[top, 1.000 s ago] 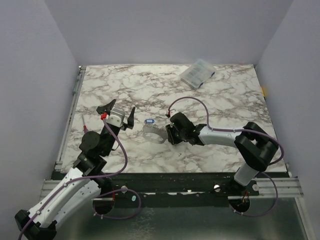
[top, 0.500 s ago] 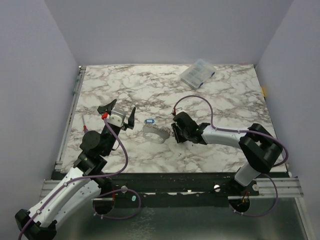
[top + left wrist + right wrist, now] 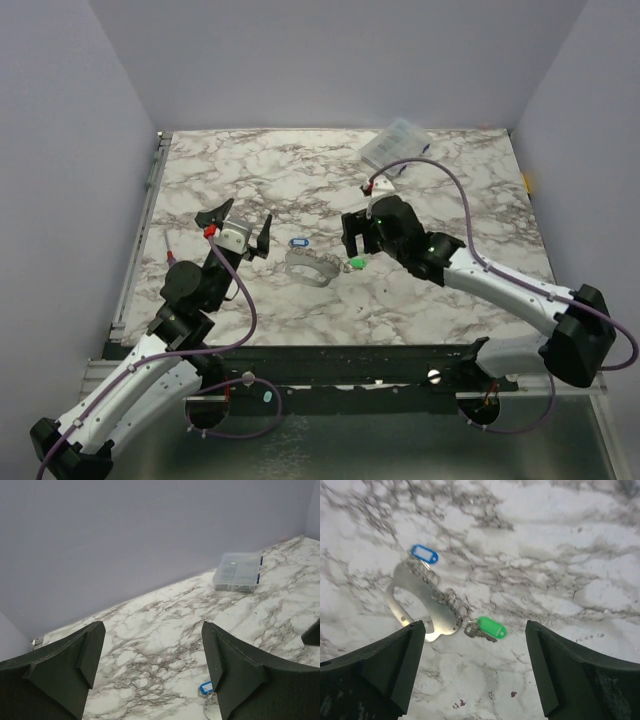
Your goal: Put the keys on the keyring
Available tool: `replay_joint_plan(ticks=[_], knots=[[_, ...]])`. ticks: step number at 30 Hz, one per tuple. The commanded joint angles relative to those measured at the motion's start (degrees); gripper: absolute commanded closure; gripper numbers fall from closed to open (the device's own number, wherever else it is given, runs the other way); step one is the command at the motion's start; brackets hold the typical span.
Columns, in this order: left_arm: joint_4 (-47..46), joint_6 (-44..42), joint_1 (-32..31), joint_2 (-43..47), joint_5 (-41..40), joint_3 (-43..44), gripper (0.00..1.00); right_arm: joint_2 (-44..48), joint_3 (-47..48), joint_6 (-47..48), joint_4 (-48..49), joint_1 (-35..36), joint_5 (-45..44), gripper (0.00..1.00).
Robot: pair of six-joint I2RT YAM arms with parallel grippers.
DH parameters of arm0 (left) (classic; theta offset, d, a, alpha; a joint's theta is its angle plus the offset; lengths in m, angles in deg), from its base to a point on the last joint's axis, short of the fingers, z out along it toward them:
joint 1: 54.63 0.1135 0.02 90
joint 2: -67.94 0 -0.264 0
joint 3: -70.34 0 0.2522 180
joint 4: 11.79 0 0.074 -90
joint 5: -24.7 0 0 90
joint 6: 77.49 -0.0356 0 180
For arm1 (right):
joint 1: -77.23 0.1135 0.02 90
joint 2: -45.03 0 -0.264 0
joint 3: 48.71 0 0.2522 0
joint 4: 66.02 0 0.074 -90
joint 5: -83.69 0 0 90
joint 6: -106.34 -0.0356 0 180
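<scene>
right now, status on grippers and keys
Left gripper open, empty. Right gripper open above green key at end of keyring. Blue key at other end, threading unclear. Plastic box far back, no obstruction.

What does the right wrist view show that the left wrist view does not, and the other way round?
Only the right wrist view shows the green key, lying on the table close by one end of the keyring, and the keyring in full. Only the left wrist view shows the clear plastic box near the back wall. Both show the blue key and the marble table.
</scene>
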Motion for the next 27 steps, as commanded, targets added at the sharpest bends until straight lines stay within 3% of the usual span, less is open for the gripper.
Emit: replay_joint_plan(ticks=[1,2,3,11,17,23,27], knots=[[-0.6,0.5,0.3,0.0,0.1,-0.6,0.12,7.4,4.0,6.8,1.0,-0.2,-3.1,0.07],[-0.7,0.8,0.3,-0.1,-0.5,-0.5,0.02,9.7,3.8,7.5,2.5,-0.2,-2.8,0.06],[-0.7,1.1,0.3,-0.2,-1.5,-0.3,0.01,12.0,3.3,8.8,4.2,-0.2,-2.7,0.04],[-1.2,3.2,0.4,-1.7,-4.4,0.1,0.01,29.8,-8.4,12.2,22.0,-0.2,-4.9,0.0],[-1.4,3.5,0.4,-2.9,-10.3,0.3,0.01,34.0,-10.4,6.1,20.2,-0.2,-15.7,0.0],[-3.7,5.3,2.1,-7.6,-32.3,0.8,0.01,35.0,-9.9,1.5,13.5,-0.2,-24.6,0.0],[-3.7,8.6,5.2,-10.3,-36.3,1.7,0.01,36.6,-11.6,1.2,13.6,-0.2,-26.3,0.0]])
